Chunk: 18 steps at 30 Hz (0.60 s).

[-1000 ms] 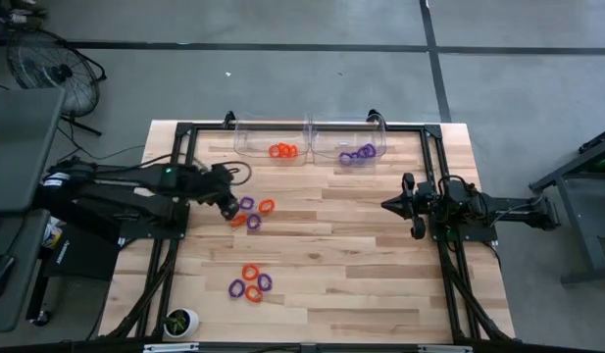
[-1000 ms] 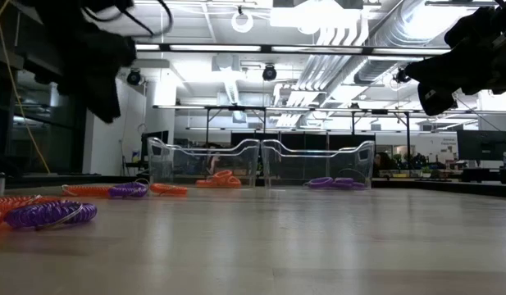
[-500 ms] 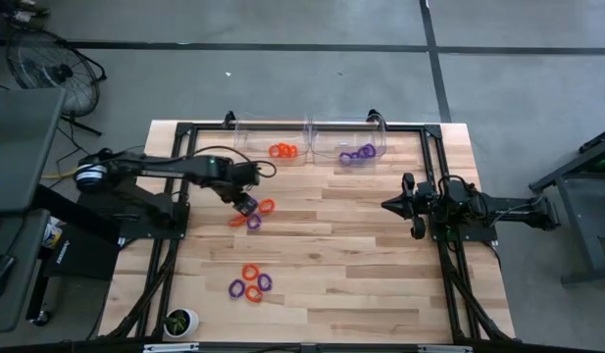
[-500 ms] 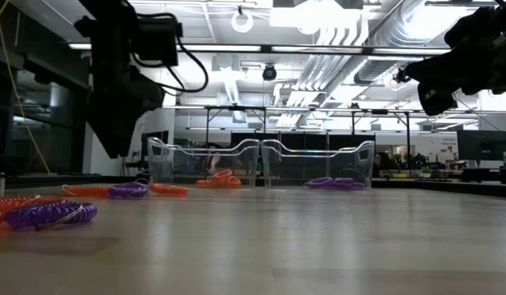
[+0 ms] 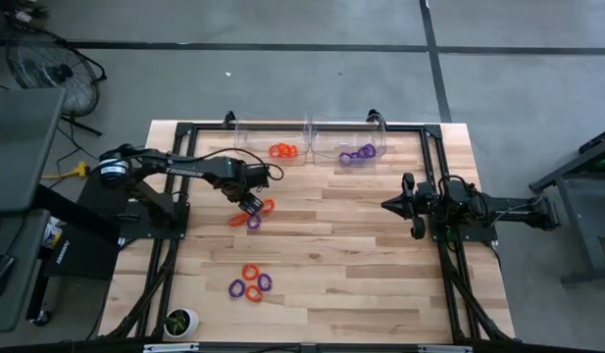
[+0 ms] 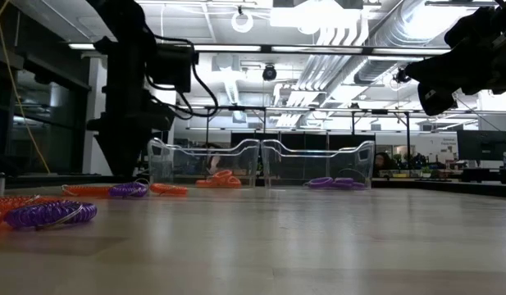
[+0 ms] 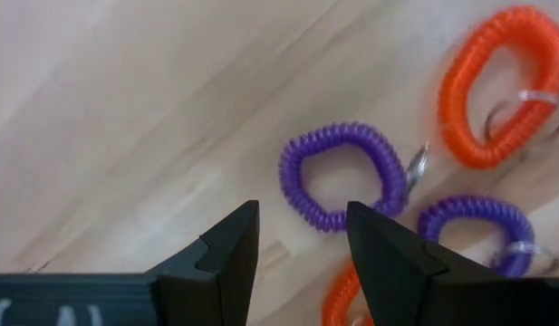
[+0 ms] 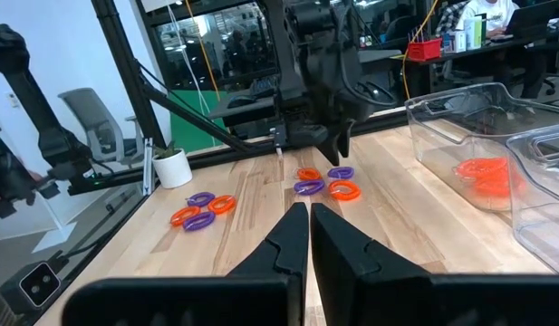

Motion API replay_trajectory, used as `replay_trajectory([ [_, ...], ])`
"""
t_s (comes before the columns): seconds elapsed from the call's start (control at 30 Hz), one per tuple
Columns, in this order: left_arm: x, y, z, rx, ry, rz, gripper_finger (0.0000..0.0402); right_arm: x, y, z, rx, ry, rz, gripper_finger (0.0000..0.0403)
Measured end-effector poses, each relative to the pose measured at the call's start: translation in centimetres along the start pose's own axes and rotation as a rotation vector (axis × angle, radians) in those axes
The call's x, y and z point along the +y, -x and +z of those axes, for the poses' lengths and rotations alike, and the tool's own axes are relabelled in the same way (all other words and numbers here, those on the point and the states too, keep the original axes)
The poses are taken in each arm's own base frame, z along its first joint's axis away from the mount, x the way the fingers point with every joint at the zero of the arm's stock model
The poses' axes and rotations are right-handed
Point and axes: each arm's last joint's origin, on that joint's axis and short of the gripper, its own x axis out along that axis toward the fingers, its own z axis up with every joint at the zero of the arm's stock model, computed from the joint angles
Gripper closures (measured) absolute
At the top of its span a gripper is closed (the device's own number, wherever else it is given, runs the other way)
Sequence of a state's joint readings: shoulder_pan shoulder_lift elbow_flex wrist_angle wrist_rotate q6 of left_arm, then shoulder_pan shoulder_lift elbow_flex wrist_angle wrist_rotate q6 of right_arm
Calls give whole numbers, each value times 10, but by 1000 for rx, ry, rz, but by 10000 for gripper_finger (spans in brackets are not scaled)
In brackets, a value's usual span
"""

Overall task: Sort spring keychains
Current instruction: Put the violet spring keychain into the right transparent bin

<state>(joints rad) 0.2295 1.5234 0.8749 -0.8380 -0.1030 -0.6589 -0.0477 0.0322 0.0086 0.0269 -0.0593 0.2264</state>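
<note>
Bins first: two clear plastic bins at the table's twelve o'clock edge — the left bin [image 5: 271,143] holds orange-red coiled plastic spring keychains [image 5: 282,151], the right bin [image 5: 348,143] purple ones [image 5: 358,153]. Since a second ago the left gripper [image 5: 251,204], fingers spread, has reached over the loose cluster [image 5: 254,215] near centre. Right gripper [image 5: 388,205] waits clenched at three o'clock.

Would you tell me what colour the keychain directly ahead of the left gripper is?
Purple, clearest in the left wrist view.

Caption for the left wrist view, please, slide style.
Left gripper, fingers open, poised over a purple spring keychain lying beside orange and purple ones on the wooden table.
</note>
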Motion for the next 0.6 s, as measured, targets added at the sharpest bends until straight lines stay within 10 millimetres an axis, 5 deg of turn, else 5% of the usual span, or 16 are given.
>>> replay_trajectory([
  [0.37,9,-2,9,-23,86,3,238,0,0,0,0,0,0,391],
  [0.6,6,-20,11,68,85,6,238,0,0,0,0,0,1,391],
])
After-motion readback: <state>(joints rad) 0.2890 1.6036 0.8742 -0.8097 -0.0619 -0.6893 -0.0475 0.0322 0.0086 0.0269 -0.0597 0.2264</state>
